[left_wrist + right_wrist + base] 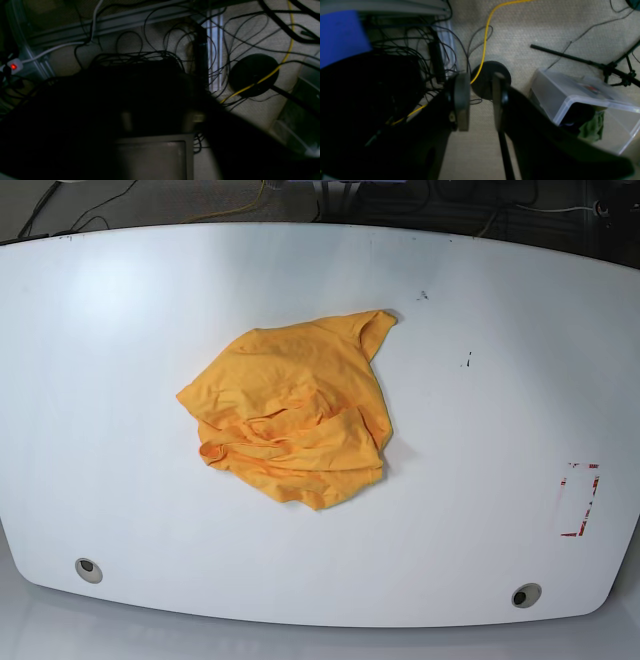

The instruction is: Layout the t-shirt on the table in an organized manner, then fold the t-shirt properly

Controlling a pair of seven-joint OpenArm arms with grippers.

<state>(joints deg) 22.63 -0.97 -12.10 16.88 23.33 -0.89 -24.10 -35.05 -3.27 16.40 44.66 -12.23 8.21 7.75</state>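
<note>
- Nearest edge of the table (120, 510) in my base view: two round grey grommets, one left (88, 569) and one right (525, 594), and a small red tape outline (579, 500) over on the right side.
- Middle of the table: the t-shirt (295, 415) sits in a crumpled orange-yellow heap, bunched folds along the near side and one bit poking out toward the far right. Not laid out at all yet.
- A few dark specks (465, 361) on the white top beyond and to the right of the shirt, well apart from it.
- Neither arm shows in the base view, and nothing is touching the shirt.
- Right end effector (481, 100): my right wrist cam is looking down at the carpet (545, 30), not the table. The two fingers (462, 100) have a clear gap between them and nothing in it, so partly spread and empty.
- Past those fingers: a round black base (485, 85) with a yellow cable (485, 40) running across it, a clear plastic bin (570, 92) with something green in it on the right, a black stand leg (570, 58) farther off, and a tangle of black wires (420, 50) on the left.
- Left end effector: that wrist cam is mostly black shadow, so I honestly can't tell how wide it is. Farther out I can make out wires (155, 50), a black disc (252, 75) with the yellow cable over it, and a red light (13, 66) at the left.
</note>
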